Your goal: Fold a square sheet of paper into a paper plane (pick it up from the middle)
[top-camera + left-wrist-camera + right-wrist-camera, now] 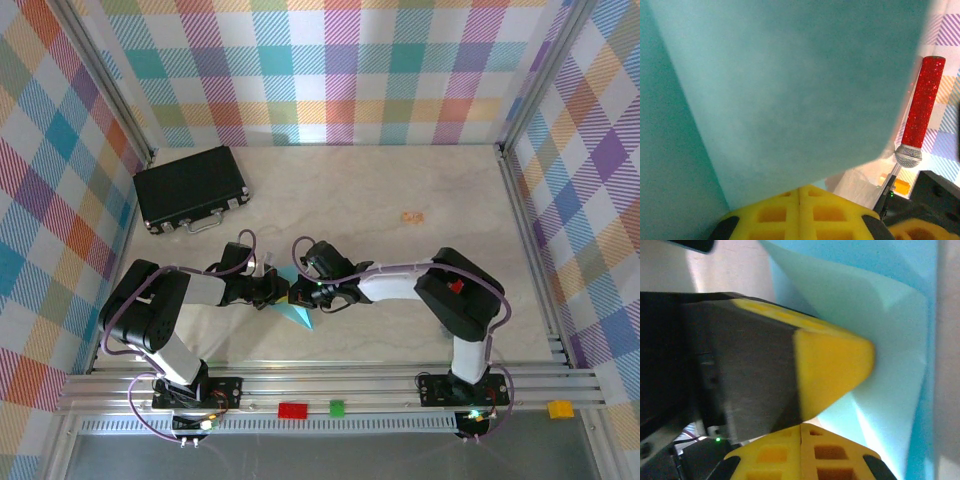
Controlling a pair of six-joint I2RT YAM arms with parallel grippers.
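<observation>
Checked pastel walls (330, 70) close in a pale, marbled bench (400, 340). The left tool (800, 212) has its yellow fingertips pressed together, and the paper (297, 312) rises straight out of the seam between them, so it is clamped on the sheet. The right tool (800, 452) also has its fingertips together with no gap. The paper runs close past them, but I cannot tell whether any of it is caught in that seam. In the right wrist view, one yellow tip of the left tool pushes into the paper's face.

The paper is thin, plain and light turquoise, with a matte surface. It is bent into overlapping panels with soft creases, and one sharp corner points at the bench's near edge. It is held between the two tools, left of the middle and nearer the near edge than the far one.

A black case (190, 187) lies at the far left corner. A small tan scrap (412, 216) sits well apart, right of centre.
</observation>
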